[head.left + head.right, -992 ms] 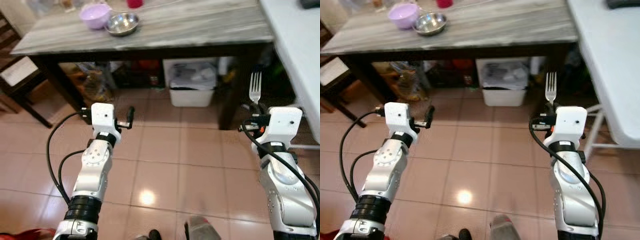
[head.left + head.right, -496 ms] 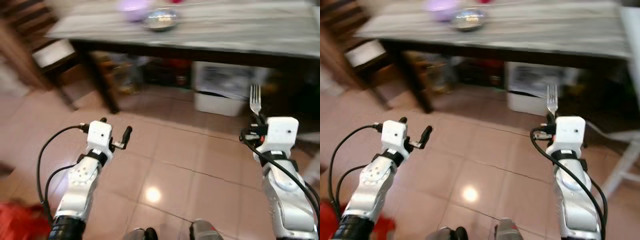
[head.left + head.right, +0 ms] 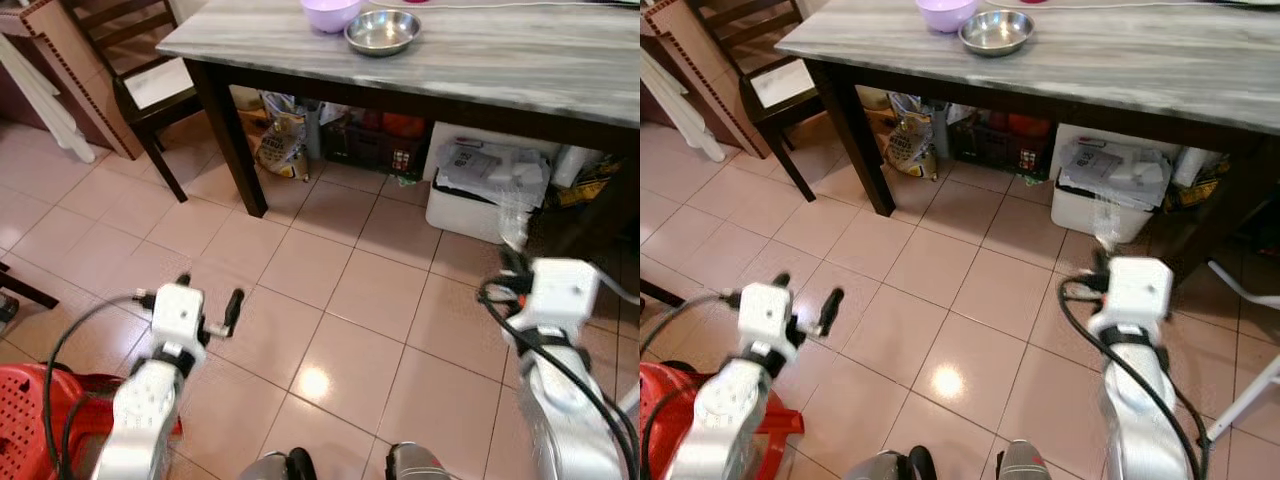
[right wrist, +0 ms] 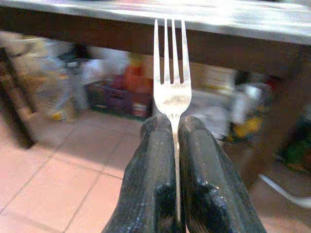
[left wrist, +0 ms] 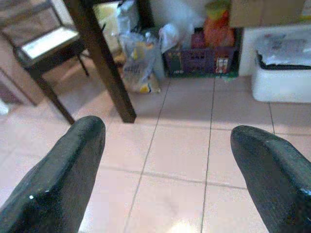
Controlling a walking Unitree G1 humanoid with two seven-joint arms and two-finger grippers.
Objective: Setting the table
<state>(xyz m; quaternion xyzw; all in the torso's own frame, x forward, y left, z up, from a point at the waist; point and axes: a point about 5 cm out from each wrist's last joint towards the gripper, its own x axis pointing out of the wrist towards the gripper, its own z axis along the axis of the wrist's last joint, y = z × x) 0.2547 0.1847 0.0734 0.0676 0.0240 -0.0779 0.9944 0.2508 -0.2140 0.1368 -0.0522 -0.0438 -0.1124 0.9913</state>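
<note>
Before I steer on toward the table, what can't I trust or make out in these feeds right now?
- Fork: sharp in the right wrist view, smeared by motion in the eye views.
- Fork handle: hidden between the right gripper fingers.
- Purple bowl: cut by the top edge.
- Steel bowl: contents too small to tell.

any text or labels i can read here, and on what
None can be read.
Bag under the table: print, too blurred.
Crate of packets: labels too small.
Papers on the white bin: print too small.
Fork in the right pincer: no marking visible.
</note>
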